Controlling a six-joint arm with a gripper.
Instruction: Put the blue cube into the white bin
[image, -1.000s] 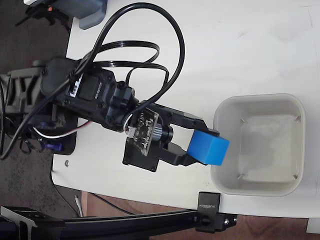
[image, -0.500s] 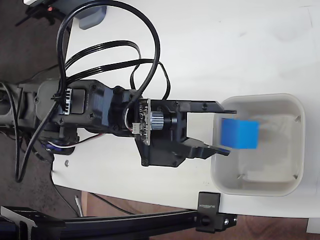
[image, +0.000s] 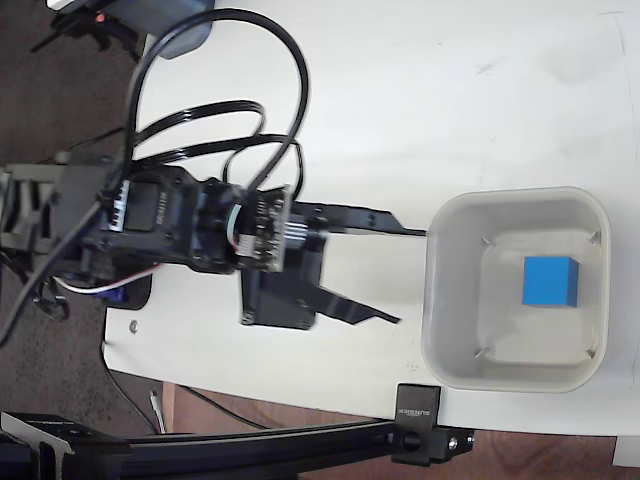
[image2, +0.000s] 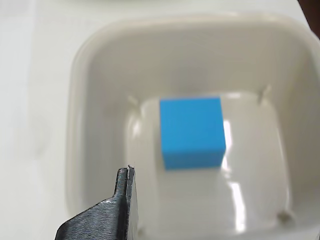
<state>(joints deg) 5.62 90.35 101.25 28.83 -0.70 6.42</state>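
The blue cube (image: 551, 280) lies on the floor of the white bin (image: 436, 300), right of centre in the fixed view. My gripper (image: 403, 273) hangs open just left of the bin's rim, its two black fingers spread wide with nothing between them. In the wrist view the blue cube (image2: 191, 132) sits flat in the middle of the white bin (image2: 87, 100), and one dark fingertip (image2: 125, 192) shows at the bottom edge, apart from the cube.
Black cables (image: 255, 100) loop above the arm over the white table (image: 450, 100). A grey-blue box (image: 180, 35) sits at the table's top left corner. A black clamp (image: 420, 420) grips the table edge below the bin.
The gripper opened and let go of the cube, which dropped into the bin and came to rest. The arm has since drawn back to the left, away from the bin.
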